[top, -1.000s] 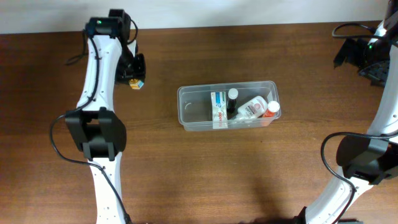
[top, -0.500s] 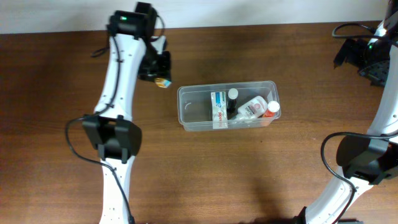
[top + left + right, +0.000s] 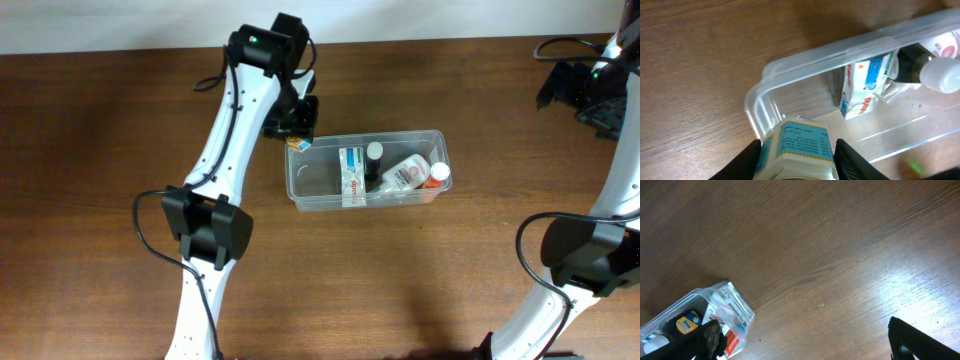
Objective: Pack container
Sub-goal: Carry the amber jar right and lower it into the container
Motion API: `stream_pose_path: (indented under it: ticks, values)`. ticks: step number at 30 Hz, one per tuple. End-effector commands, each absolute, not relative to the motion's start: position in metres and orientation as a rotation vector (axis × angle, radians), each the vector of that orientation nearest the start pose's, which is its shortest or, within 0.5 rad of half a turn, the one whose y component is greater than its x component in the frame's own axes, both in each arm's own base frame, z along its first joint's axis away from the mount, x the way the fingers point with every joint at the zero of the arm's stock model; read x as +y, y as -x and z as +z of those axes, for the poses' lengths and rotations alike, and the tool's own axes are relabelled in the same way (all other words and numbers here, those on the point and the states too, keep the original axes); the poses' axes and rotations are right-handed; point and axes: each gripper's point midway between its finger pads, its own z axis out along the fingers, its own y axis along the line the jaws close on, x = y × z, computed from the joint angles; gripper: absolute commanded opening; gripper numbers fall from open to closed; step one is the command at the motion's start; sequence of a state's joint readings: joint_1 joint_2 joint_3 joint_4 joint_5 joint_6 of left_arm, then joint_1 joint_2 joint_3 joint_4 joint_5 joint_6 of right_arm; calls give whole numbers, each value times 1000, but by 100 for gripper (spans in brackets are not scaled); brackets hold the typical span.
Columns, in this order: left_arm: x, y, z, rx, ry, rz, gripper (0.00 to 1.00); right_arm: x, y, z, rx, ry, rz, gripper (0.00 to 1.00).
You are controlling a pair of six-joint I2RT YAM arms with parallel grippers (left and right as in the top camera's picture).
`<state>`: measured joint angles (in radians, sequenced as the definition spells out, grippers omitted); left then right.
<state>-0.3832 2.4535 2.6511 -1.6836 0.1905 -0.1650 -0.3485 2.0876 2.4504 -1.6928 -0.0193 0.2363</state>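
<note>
The clear container (image 3: 300,190) lies mid-table, holding a white box with blue and red print (image 3: 350,175), a dark bottle with a white cap (image 3: 372,158), a white bottle and an orange bottle with a white cap. My left gripper (image 3: 295,128) is shut on a small bottle with a blue and yellow label (image 3: 299,144), just above the container's back left corner. In the left wrist view the small bottle (image 3: 799,147) sits between the fingers over the container's rim (image 3: 756,102), the box (image 3: 862,85) beyond. My right gripper (image 3: 585,88) is open and empty at the far right.
The right wrist view shows bare wood between the wide-open fingers (image 3: 805,347) and the container's end (image 3: 732,305) at the lower left. The table's back edge meets a white wall. Cables run by both arm bases.
My left arm has swung right with the small bottle, from a little left of the container to its left end. The right arm has not moved.
</note>
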Motion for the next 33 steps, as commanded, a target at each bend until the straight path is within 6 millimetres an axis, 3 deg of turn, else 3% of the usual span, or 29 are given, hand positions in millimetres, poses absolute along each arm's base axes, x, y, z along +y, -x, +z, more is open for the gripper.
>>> stream_pose_path:
  ticks: [1, 7, 33]
  values:
    - [-219, -420, 160, 3033, -428, -305, 44, -140, -388, 255, 2758, -848, 5, 98]
    - [-223, -412, 147, 3053, -459, -158, 45, -140, -388, 255, 2758, -848, 5, 98]
    - [-230, -385, 62, 3233, -502, -157, 45, -140, -388, 255, 2758, -848, 5, 98]
